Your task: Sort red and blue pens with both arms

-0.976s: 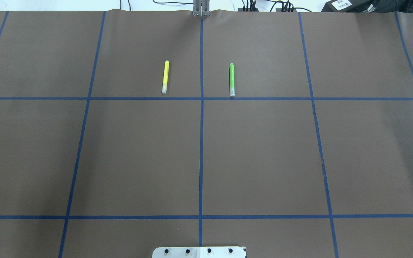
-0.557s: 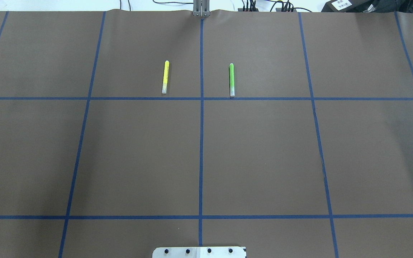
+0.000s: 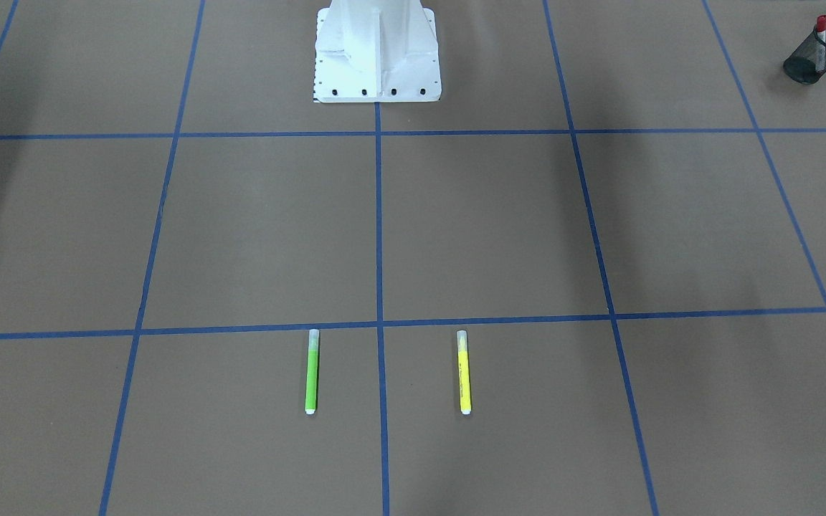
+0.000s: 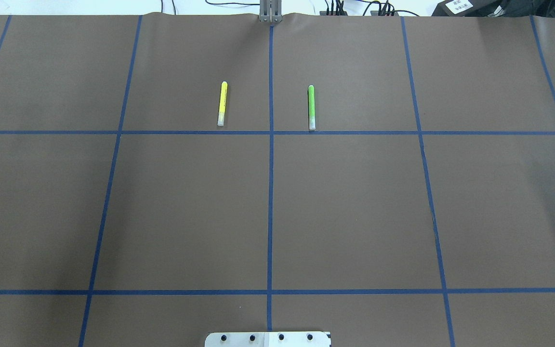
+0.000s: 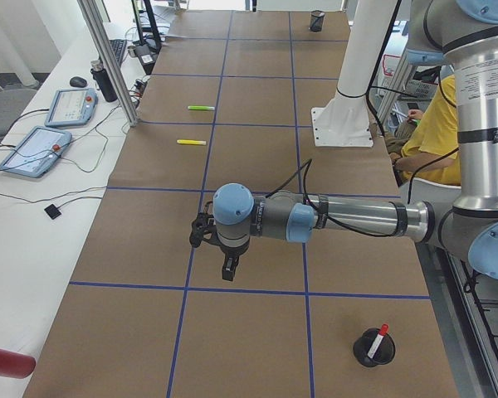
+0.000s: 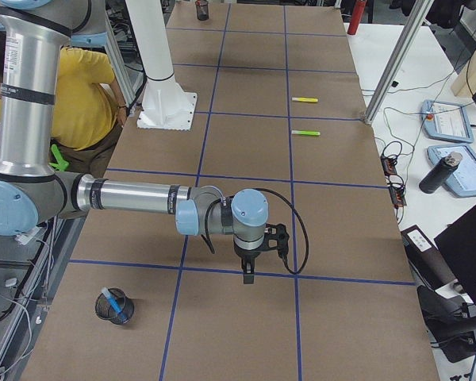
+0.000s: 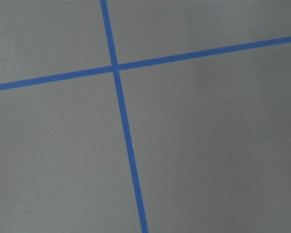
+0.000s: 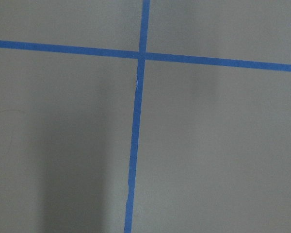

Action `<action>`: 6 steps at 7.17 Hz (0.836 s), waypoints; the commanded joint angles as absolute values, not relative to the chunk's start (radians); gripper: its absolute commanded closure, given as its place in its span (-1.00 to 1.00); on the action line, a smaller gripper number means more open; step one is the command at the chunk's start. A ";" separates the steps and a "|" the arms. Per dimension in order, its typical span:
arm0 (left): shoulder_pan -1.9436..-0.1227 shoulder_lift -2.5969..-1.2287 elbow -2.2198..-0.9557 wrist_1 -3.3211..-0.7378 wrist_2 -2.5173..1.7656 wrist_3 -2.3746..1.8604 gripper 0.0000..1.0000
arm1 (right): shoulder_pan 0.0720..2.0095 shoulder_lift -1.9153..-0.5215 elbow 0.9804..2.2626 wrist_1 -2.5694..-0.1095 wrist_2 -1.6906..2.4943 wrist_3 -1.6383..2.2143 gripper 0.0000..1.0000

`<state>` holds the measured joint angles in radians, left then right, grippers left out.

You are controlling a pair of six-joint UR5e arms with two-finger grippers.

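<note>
Red pen (image 3: 820,36) standing cap-up in cup (image 3: 809,66), blue pen (image 6: 113,305) tilted, left tool (image 5: 229,273), right tool (image 6: 247,275), width unclear.

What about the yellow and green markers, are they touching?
Apart. The overhead view shows the yellow marker and the green marker lying on opposite sides of a blue tape line, with a plain gap between them.

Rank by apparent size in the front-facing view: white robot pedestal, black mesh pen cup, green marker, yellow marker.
1. White robot pedestal
2. Black mesh pen cup
3. Green marker and yellow marker, slimmer; alike, unranked
</note>
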<state>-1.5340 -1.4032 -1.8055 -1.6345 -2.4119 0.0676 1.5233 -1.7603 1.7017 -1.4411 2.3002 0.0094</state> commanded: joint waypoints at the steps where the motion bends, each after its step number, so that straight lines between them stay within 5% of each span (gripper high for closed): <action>1: -1.534 -1.398 -1.810 -1.635 -2.401 0.069 -1.00 | 1.523 -1.772 1.697 -1.410 2.304 0.011 -1.00; 6: -1.536 -1.374 -1.770 -1.632 -2.396 0.060 -1.00 | 1.523 -1.790 1.687 -1.404 2.290 0.002 -1.00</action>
<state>-1.5354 -1.3770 -1.7762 -1.6352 -2.3988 0.0609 1.5233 -1.7833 1.6875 -1.4062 2.2976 0.0030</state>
